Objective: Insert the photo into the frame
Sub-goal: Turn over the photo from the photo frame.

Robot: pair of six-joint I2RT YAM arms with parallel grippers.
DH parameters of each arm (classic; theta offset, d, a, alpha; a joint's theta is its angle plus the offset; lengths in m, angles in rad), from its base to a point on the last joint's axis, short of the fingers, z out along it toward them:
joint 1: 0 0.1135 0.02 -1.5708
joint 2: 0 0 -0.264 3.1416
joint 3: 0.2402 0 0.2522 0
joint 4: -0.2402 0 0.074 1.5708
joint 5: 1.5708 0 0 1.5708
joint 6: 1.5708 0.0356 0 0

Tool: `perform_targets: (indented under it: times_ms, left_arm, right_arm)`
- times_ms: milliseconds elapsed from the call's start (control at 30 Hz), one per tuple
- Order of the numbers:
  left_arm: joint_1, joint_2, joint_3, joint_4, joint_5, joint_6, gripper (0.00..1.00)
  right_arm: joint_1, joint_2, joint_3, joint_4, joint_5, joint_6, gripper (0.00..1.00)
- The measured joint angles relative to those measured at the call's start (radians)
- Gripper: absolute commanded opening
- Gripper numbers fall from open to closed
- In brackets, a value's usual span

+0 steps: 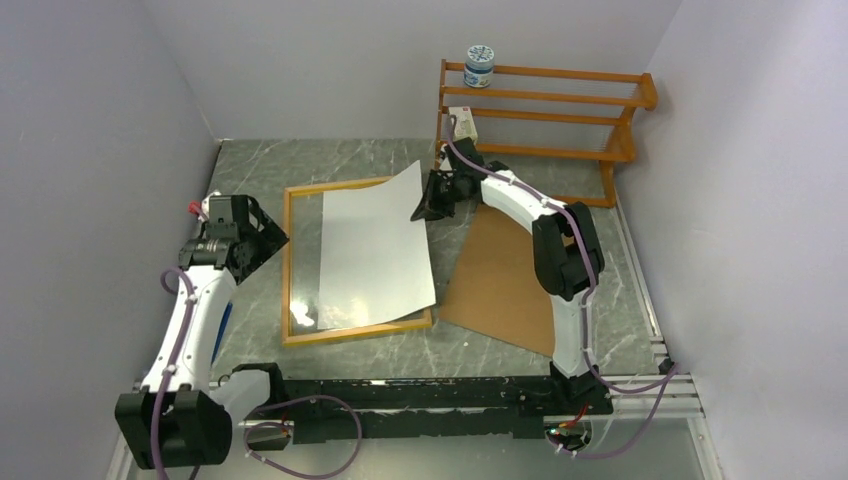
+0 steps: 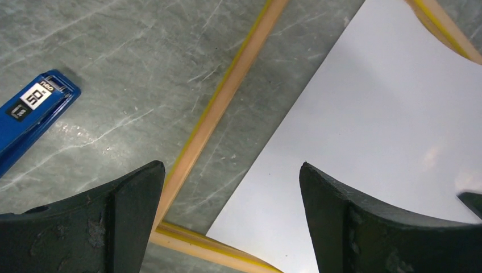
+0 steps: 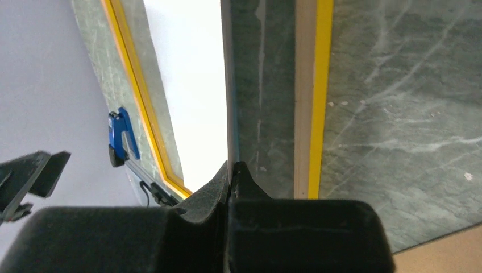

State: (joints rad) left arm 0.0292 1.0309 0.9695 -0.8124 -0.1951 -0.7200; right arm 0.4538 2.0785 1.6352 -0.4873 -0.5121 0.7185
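Observation:
The frame (image 1: pixel 288 265) lies flat on the table, light wood side up with yellow along its edges. The photo (image 1: pixel 375 250) rests on it white side up, partly inside the opening and overlapping the right rail. My right gripper (image 1: pixel 428 205) is shut on the photo's far right corner and holds it raised. In the right wrist view the fingertips (image 3: pixel 230 168) pinch the paper's edge (image 3: pixel 227 85) beside a frame rail (image 3: pixel 315 96). My left gripper (image 1: pixel 268 238) stands open by the frame's far left corner. Its jaws (image 2: pixel 232 170) straddle the rail (image 2: pixel 221 102) and the photo's corner (image 2: pixel 369 131), holding nothing.
A brown cardboard board (image 1: pixel 500 285) lies right of the frame under the right arm. An orange-brown shelf rack (image 1: pixel 560 110) with a small jar (image 1: pixel 480 65) on top stands at the back right. A blue stapler (image 2: pixel 31 114) lies left of the frame. Walls close in on both sides.

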Motion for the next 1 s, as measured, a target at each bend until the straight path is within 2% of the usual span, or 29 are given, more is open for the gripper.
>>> perform_targets:
  times_ms: [367,533,867,1000]
  left_arm:
    - [0.116,0.13,-0.098,0.175,0.095,0.001,0.94]
    - [0.177,0.166,-0.135,0.231,0.131,-0.001,0.94]
    - [0.188,0.193,-0.171,0.289,0.18,-0.003,0.94]
    - [0.19,0.193,-0.171,0.297,0.186,-0.003,0.94]
  right_arm:
    - [0.059,0.041,0.029,0.061,0.006,-0.007,0.0]
    - [0.096,0.104,0.087,0.085,0.01,-0.001,0.04]
    - [0.124,0.164,0.114,0.125,0.016,0.007,0.13]
    - [0.124,0.167,0.114,0.13,0.041,0.007,0.12]
